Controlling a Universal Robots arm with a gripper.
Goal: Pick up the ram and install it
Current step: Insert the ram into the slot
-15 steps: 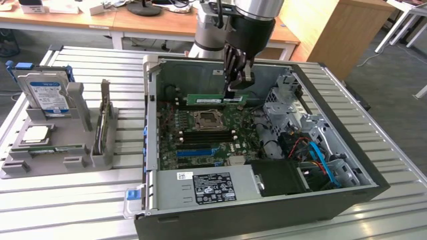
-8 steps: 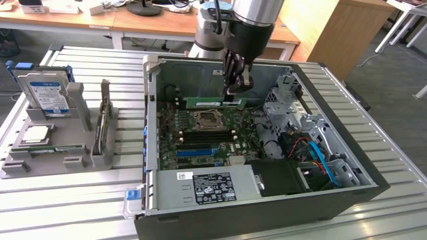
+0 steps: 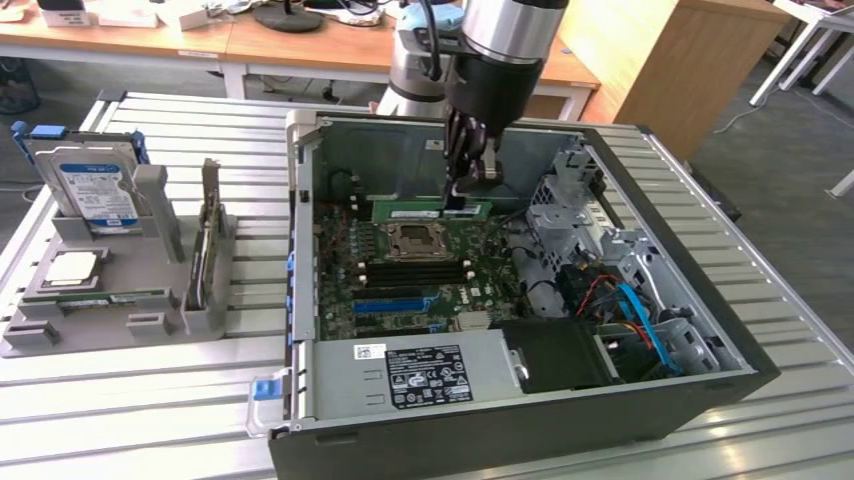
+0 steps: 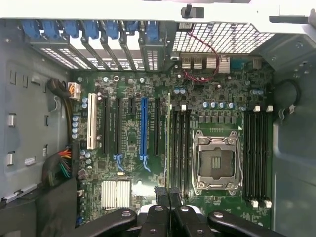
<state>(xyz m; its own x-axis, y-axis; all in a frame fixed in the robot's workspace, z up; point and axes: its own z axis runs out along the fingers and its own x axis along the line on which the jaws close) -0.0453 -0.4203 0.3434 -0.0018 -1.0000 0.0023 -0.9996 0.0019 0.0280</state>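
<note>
Interior of an open computer case (image 3: 601, 430) lying on a slatted metal table (image 3: 147, 420). The arm (image 3: 507, 30) reaches down from above into the case, and its jaws are pressed together on the ram (image 3: 420, 211), pinching the upper edge of the green stick toward its end on the exterior view's right. The stick is level and stands on edge, its length running left to right in the exterior view. It sits over the motherboard (image 3: 400, 295) just on the near side of the CPU socket (image 3: 410, 238). Whether its lower edge touches a slot cannot be told. A bank of black memory slots (image 3: 416, 268) lies on the near side of the socket.

From the wrist, the ram (image 4: 169, 143) appears edge-on as a thin line running away from the jaws. It lies between the long blue slot (image 4: 143, 128) and the CPU socket (image 4: 217, 163), just beside the black slots that flank the socket.

The power supply (image 3: 414, 375) fills the near end of the case. To the exterior view's left of the case, a grey holder (image 3: 54, 330) on the table carries an upright hard drive (image 3: 91, 190) and a dark card (image 3: 207, 250) standing on edge, both well apart from the jaws.
</note>
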